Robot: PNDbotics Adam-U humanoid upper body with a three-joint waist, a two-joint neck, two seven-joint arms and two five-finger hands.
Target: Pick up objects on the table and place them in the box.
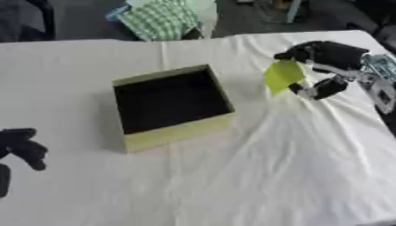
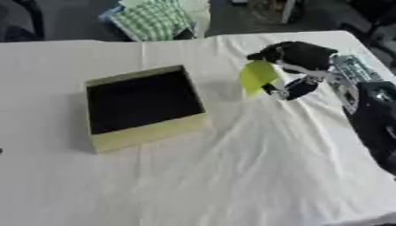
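Right hand (image 1: 325, 59) pinches flat yellow-green sheet (image 1: 283, 75), at 3 o'clock from open olive cardboard box (image 1: 172, 106) on white-clothed counter (image 1: 255, 176); left hand (image 1: 21, 148) idle at 9 o'clock, fingers relaxed.

Before me lies a wrinkled white cloth (image 1: 255, 176) spread over the whole table, with a straight fold line running from its far edge toward me and softer creases fanning across the near right part. Beyond the far edge of the table sits a green-and-white checked fabric bundle (image 1: 162, 18), crumpled in a heap (what it rests on I cannot make out), with a small strip of pale blue showing at its left side. Behind it the dark grey floor (image 1: 85, 17) stretches away.
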